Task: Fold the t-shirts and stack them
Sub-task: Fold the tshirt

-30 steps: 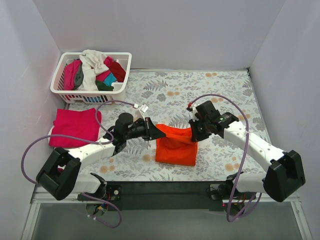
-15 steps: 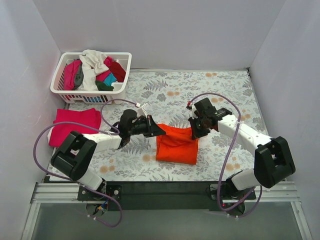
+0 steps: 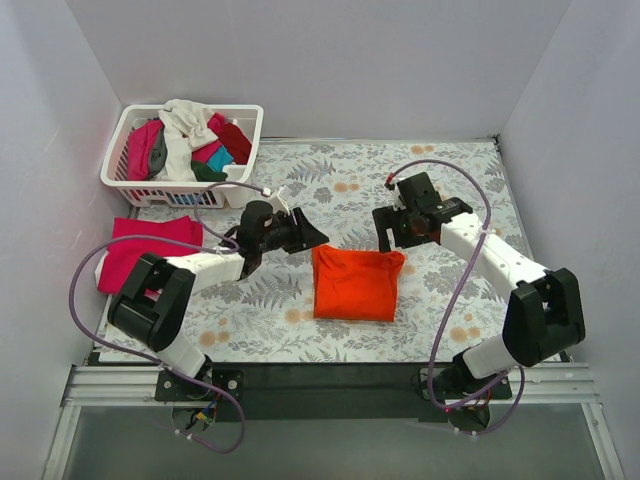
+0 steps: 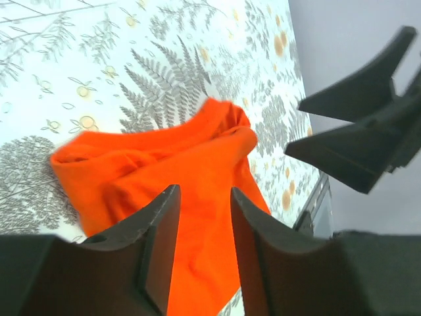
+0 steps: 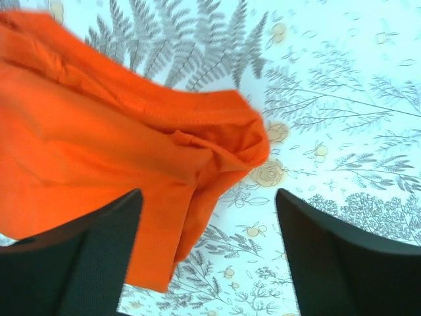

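Heaped in the white basket (image 3: 236,176) at far left: white, pink, dark red and teal t-shirts (image 3: 190,138). Folded flat mid-bench (image 3: 450,180): orange t-shirt (image 3: 355,285), just near of left gripper (image 3: 312,236) and right gripper (image 3: 384,236), both released, grasping nothing.

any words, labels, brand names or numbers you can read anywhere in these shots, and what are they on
None: no readable text in any view.
The orange t-shirt is plain, with no print or tag showing.
The magenta t-shirt and the white basket show no lettering.
The table cover carries only a leaf and flower pattern.
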Robot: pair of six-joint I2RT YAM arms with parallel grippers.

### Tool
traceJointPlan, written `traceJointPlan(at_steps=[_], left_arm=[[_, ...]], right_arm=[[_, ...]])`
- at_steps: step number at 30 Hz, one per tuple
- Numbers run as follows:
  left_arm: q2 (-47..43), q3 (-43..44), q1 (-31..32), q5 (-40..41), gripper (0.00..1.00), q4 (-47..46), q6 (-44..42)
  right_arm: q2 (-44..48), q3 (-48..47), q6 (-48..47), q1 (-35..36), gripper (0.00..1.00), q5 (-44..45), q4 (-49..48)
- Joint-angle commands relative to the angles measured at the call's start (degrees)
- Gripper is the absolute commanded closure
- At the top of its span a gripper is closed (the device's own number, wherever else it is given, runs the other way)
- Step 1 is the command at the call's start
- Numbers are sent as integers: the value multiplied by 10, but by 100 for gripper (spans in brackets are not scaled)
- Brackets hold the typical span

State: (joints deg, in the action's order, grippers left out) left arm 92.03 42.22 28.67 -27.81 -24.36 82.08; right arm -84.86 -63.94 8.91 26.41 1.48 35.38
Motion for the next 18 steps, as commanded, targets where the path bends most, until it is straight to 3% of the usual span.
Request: traceJointPlan(at_steps=[1, 6, 9, 18], left_arm=[[-40, 29, -9, 53, 64, 44, -17], [-97, 16, -9, 106, 44, 84, -35], [-118, -6, -9, 97, 40, 95, -37], [-133, -108, -10, -30, 32, 40, 8]], right_arm=[[42, -35, 1, -7, 22, 60, -10], [108, -5, 13, -7, 20, 60, -15], [139, 30, 27, -7, 21, 27, -28], [201, 195, 76, -6, 21, -40, -104]])
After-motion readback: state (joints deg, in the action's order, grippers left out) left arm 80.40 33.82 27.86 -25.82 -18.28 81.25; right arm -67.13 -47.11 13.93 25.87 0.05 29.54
